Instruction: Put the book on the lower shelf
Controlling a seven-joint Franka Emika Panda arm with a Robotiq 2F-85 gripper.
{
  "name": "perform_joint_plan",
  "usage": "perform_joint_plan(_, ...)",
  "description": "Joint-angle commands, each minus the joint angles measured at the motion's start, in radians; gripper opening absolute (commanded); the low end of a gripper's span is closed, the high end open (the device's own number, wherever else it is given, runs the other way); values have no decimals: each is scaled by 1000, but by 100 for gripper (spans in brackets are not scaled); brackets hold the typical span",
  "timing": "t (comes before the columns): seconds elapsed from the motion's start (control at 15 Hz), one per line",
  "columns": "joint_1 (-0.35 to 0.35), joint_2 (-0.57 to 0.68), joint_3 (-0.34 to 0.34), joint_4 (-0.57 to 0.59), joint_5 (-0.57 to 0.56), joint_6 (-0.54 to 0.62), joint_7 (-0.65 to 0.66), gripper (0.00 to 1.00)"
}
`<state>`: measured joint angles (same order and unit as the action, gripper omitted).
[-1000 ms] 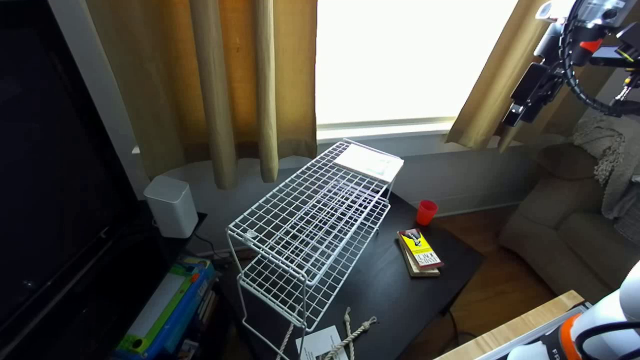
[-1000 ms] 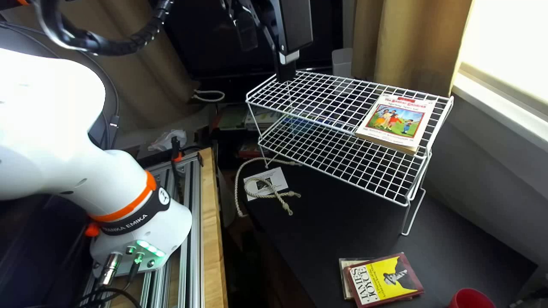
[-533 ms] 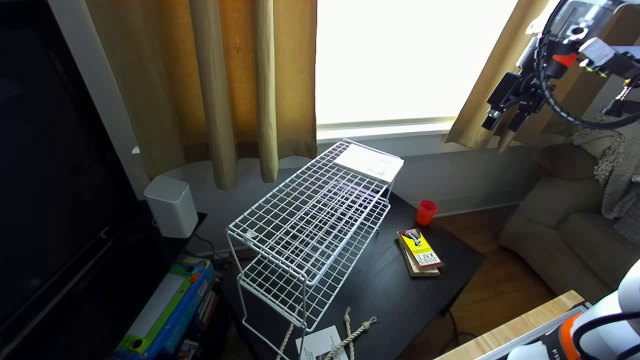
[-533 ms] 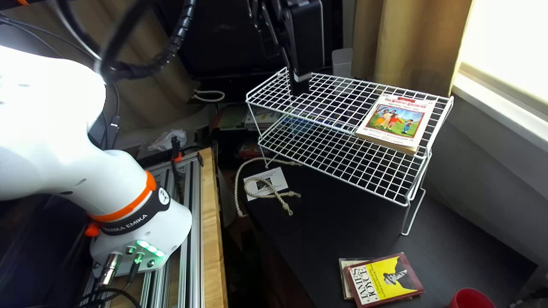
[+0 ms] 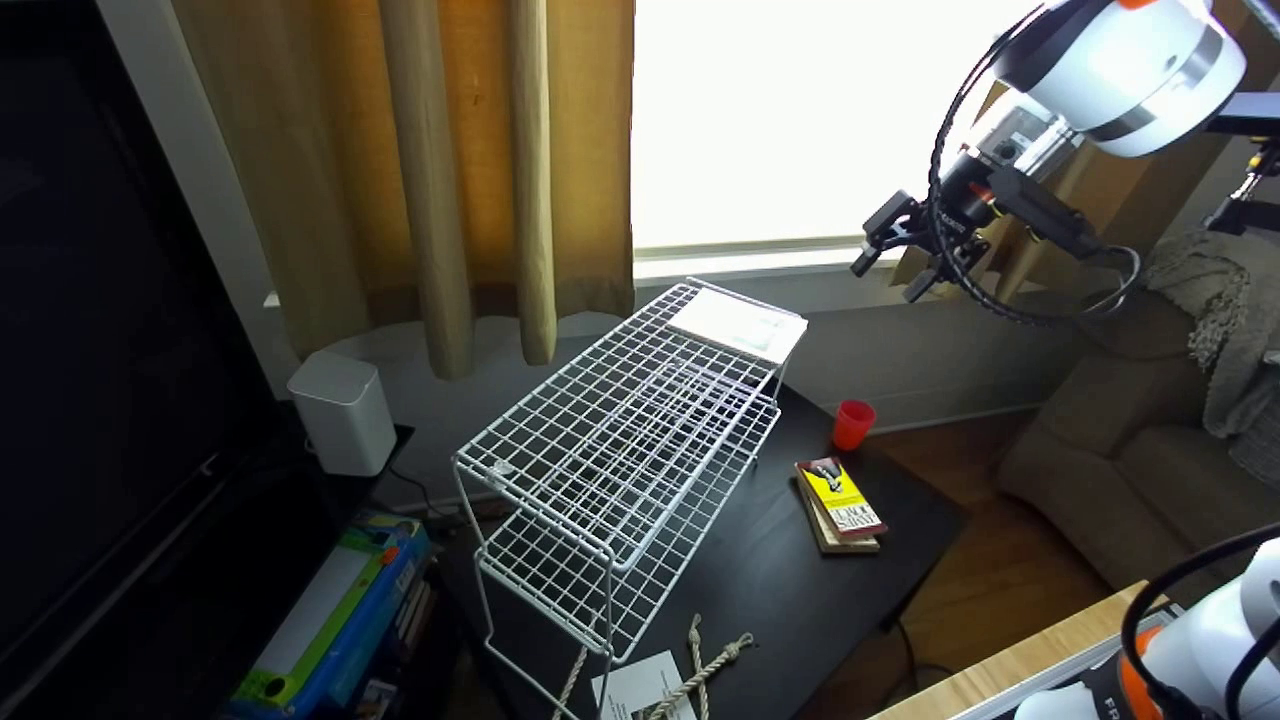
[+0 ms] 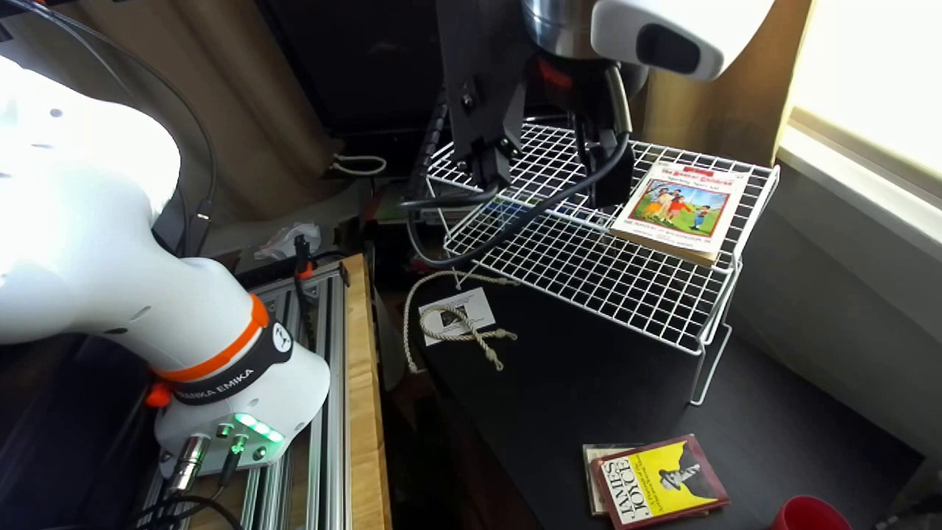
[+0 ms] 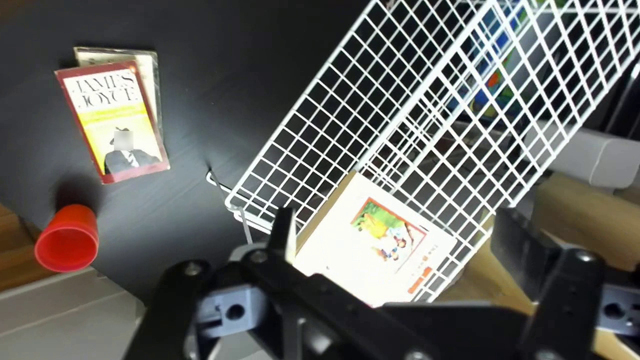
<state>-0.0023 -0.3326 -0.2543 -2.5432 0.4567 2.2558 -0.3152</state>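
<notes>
The book, white with a colour picture on its cover, lies flat on the rack's top grid at one end, in both exterior views (image 5: 738, 324) (image 6: 681, 210) and the wrist view (image 7: 345, 240). The lower shelf is the white wire tier underneath, in both exterior views (image 5: 690, 530) (image 6: 589, 274) and the wrist view (image 7: 305, 135). My gripper (image 5: 888, 280) is open and empty, in the air above and apart from the book. In the wrist view its fingers (image 7: 395, 212) stand wide apart with the book seen between them. In an exterior view the arm and cable partly hide the gripper.
The top grid (image 6: 559, 168) covers much of the lower shelf from above. Two stacked books (image 6: 659, 478), one yellow, and a red cup (image 5: 853, 425) are on the black table. Rope (image 6: 471, 331) and a paper lie by the rack's legs. Window and curtains are behind the rack.
The arm has swung in towards the rack's book end and turned at the wrist. The gripper has moved closer to the book and stayed open. The book and rack have not moved.
</notes>
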Motion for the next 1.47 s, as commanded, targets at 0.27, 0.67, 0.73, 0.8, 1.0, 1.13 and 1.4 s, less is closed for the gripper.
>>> perform_joint_plan(0.27, -1, 102, 31, 30, 157, 17, -42, 100)
perform_joint_plan(0.67, -20, 254, -5, 89, 365, 7, -84, 100)
perform_joint_plan(0.73, -31, 292, -5, 106, 427, -16, -109, 100)
perform_joint_plan(0.8, -45, 331, 1, 119, 482, -16, -131, 100)
perform_joint_plan(1.0, -88, 446, 29, 175, 612, -54, -200, 100)
perform_joint_plan(1.13, -114, 516, 48, 216, 652, -93, -221, 100)
perform_joint_plan(1.4, -156, 643, 84, 303, 695, -162, -255, 100)
